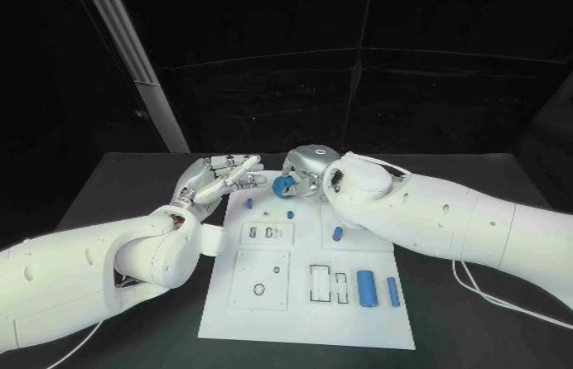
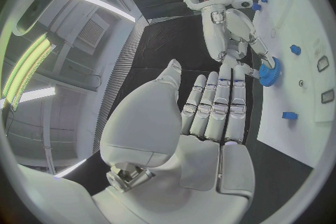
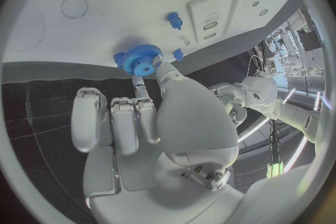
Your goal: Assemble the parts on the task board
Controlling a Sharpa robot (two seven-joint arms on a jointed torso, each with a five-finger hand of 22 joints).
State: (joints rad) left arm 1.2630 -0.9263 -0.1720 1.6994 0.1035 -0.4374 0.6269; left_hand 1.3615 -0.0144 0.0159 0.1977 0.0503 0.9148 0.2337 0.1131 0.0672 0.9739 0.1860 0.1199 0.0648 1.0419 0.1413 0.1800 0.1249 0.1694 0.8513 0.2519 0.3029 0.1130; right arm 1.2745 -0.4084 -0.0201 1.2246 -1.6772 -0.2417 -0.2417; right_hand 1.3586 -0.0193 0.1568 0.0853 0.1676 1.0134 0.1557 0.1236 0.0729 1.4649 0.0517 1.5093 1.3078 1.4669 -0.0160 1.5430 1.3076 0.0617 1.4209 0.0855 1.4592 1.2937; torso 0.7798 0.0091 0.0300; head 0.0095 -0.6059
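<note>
Assembly looks early: right hand (image 1: 308,170) pinches a blue gear (image 1: 284,186) over the board's (image 1: 358,323) far edge; left hand (image 1: 218,180) hovers open; cylinders (image 1: 367,288) lie loose.

My right hand (image 3: 150,123) pinches a blue gear (image 3: 142,59) at the edge of the white task board (image 3: 140,5), above the black counter (image 3: 42,89).

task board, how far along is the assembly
Early. Done: small blue pegs seem to stand in the task board. In hand: the right robot hand holds a blue gear; the left robot hand is open. Left: two blue cylinders lie loose.
</note>
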